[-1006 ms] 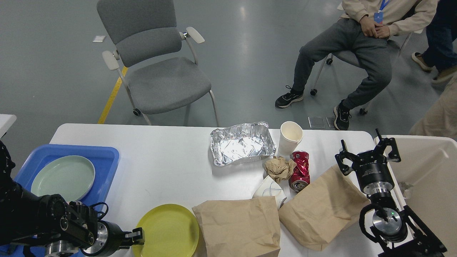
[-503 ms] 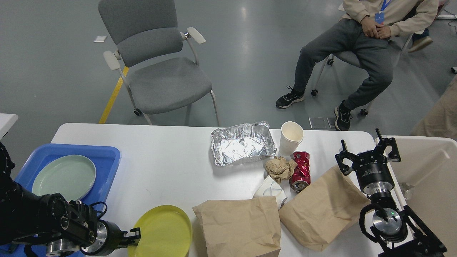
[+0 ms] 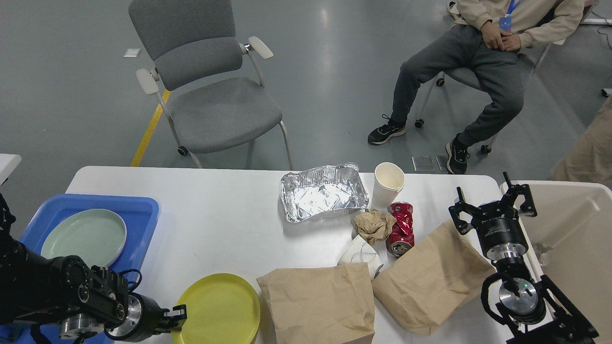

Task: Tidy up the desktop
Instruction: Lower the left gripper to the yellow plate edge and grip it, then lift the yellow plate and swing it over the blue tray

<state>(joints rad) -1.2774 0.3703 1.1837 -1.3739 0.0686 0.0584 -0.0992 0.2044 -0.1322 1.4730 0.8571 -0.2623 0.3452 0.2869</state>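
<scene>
The white desktop [image 3: 224, 210] holds a crumpled foil tray [image 3: 324, 193], a paper cup [image 3: 388, 184], a crushed red can [image 3: 400, 228], a wad of brown paper [image 3: 374, 225], a crumpled white wrapper [image 3: 361, 255] and two brown paper bags [image 3: 319, 303] [image 3: 428, 279]. A yellow plate [image 3: 219, 309] lies at the front edge. My left gripper [image 3: 180, 317] comes in low from the left and is shut on the plate's left rim. My right gripper [image 3: 492, 203] stands open above the desktop's right end, past the right bag, holding nothing.
A blue tray [image 3: 138, 210] at the left holds a pale green plate [image 3: 83, 236]. A cream-white bin [image 3: 573, 229] stands off the right end. Behind the table are a grey chair [image 3: 215, 102] and a seated person [image 3: 478, 62].
The left gripper and the yellow plate have shifted slightly to the left together. The right arm has not moved.
</scene>
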